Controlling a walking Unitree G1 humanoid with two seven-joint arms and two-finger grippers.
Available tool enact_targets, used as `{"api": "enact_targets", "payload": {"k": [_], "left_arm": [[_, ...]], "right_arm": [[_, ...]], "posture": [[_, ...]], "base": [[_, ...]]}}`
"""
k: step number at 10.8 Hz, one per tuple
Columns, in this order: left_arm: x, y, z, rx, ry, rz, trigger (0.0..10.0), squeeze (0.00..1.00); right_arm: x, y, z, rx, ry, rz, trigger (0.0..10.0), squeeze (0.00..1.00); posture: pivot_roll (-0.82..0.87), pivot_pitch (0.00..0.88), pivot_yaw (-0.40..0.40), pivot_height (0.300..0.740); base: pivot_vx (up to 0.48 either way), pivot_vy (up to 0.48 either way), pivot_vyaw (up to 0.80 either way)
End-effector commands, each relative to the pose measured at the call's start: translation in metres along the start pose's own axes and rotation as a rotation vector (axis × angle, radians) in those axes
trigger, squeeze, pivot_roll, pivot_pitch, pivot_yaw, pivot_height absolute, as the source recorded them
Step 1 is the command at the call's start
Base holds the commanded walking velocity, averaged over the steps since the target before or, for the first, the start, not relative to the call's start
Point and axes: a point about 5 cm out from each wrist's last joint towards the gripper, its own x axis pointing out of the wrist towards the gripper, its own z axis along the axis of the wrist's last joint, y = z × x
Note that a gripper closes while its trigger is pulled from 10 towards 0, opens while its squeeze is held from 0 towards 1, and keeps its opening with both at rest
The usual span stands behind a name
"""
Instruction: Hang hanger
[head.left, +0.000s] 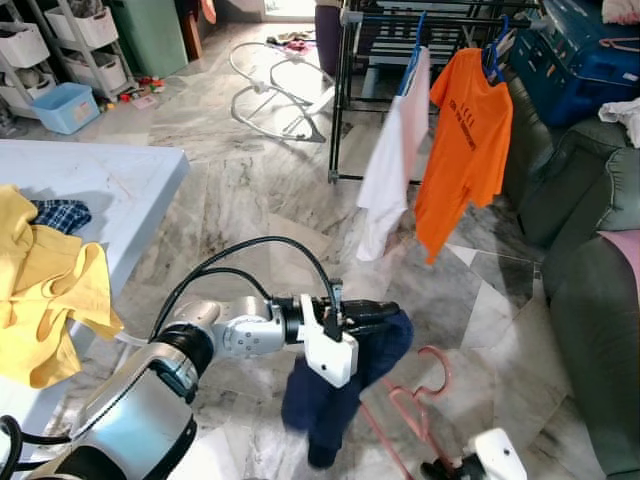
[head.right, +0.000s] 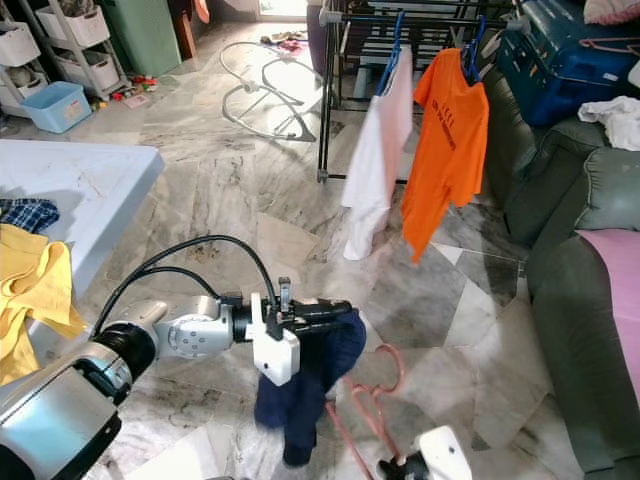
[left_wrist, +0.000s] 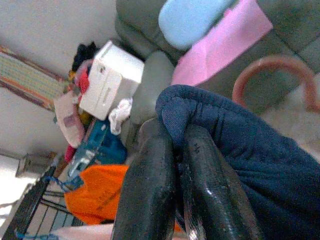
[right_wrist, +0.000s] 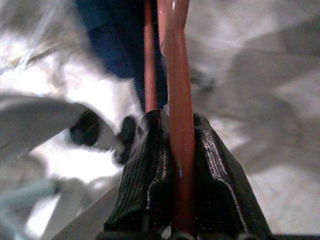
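Marble floor spreads below, a drying rack (head.left: 440, 20) at upper right; the left gripper (head.left: 385, 318) pinches a navy garment (head.left: 335, 395) at lower centre, the right gripper (right_wrist: 172, 165) clamps a pink hanger (head.left: 420, 400) rising steeply, hook uppermost, seemingly mid-dressing: next, thread it inside.

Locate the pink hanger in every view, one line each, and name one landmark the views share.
Left eye view: pink hanger low and right of centre, beside the navy garment.
Right eye view: the hanger low, just right of the garment.
Left wrist view: its hook curves above the garment.
Right wrist view: its bar runs between the right gripper's fingers.
Shared landmark: the navy garment.
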Motion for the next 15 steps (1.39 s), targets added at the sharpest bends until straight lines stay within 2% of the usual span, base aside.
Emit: {"api": "enact_targets", "payload": {"k": [1,2,3,4,5,6,7,9,10,11,12,14,15], "left_arm": [[0.004,0.014,0.005,0.010,-0.057,0.064,10.0,0.00],[0.005,0.016,0.008,0.005,-0.086,0.078,10.0,0.00],[0.010,0.023,0.017,-0.002,-0.162,0.121,10.0,0.00],[0.013,0.025,0.022,-0.007,-0.211,0.138,10.0,0.00],[0.016,0.022,0.027,-0.020,-0.244,0.140,10.0,0.00],[0.015,0.015,0.027,-0.038,-0.240,0.117,10.0,0.00],[0.016,0.002,0.028,-0.068,-0.239,0.070,10.0,0.00],[0.015,-0.023,0.024,-0.115,-0.169,-0.022,10.0,0.00],[0.014,-0.027,0.023,-0.118,-0.151,-0.038,10.0,0.00],[0.010,-0.045,0.018,-0.142,-0.075,-0.087,10.0,0.00],[0.009,-0.055,0.015,-0.153,-0.025,-0.101,10.0,0.00],[0.008,-0.075,0.007,-0.130,0.104,-0.130,10.0,0.00],[0.008,-0.084,0.004,-0.113,0.157,-0.157,10.0,0.00]], "right_arm": [[0.001,-0.013,0.004,0.079,-0.062,-0.091,10.0,0.00],[0.002,-0.027,0.006,0.238,-0.145,-0.178,10.0,0.00],[-0.002,-0.050,-0.001,0.453,-0.216,-0.287,10.0,0.00],[-0.005,-0.062,-0.002,0.534,-0.256,-0.322,10.0,0.00],[-0.011,-0.078,0.005,0.624,-0.342,-0.380,10.0,0.00],[-0.014,-0.085,0.015,0.660,-0.407,-0.404,10.0,0.00],[-0.017,-0.088,0.038,0.677,-0.500,-0.381,10.0,0.00],[-0.020,-0.074,0.082,0.695,-0.651,-0.266,10.0,0.00],[-0.020,-0.071,0.087,0.699,-0.670,-0.246,10.0,0.00],[-0.025,-0.058,0.112,0.746,-0.762,-0.160,10.0,0.00],[-0.029,-0.049,0.128,0.771,-0.804,-0.118,10.0,0.00],[-0.031,-0.017,0.156,0.709,-0.798,0.020,10.0,0.00],[-0.031,-0.011,0.161,0.694,-0.788,0.045,10.0,0.00]], "posture": [[-0.07,0.075,0.022,0.740],[-0.06,0.074,0.022,0.740],[-0.05,0.075,0.022,0.740],[-0.05,0.077,0.023,0.740],[-0.05,0.078,0.023,0.740],[-0.05,0.077,0.023,0.740],[-0.05,0.077,0.020,0.740],[-0.07,0.075,0.007,0.740],[-0.07,0.074,0.006,0.740],[-0.08,0.073,0.001,0.740],[-0.08,0.072,-0.001,0.740],[-0.09,0.072,-0.006,0.740],[-0.10,0.073,-0.010,0.740]], "base": [[0.000,0.000,0.00],[0.000,0.000,0.00],[0.000,0.000,0.00],[0.000,0.000,0.00],[0.000,0.000,0.00],[0.000,0.000,0.00],[0.000,0.000,0.00],[0.000,0.000,0.00],[0.000,0.000,0.00],[0.000,0.000,0.00],[0.000,0.000,0.00],[0.000,0.000,0.00],[0.000,0.000,0.00]]}}
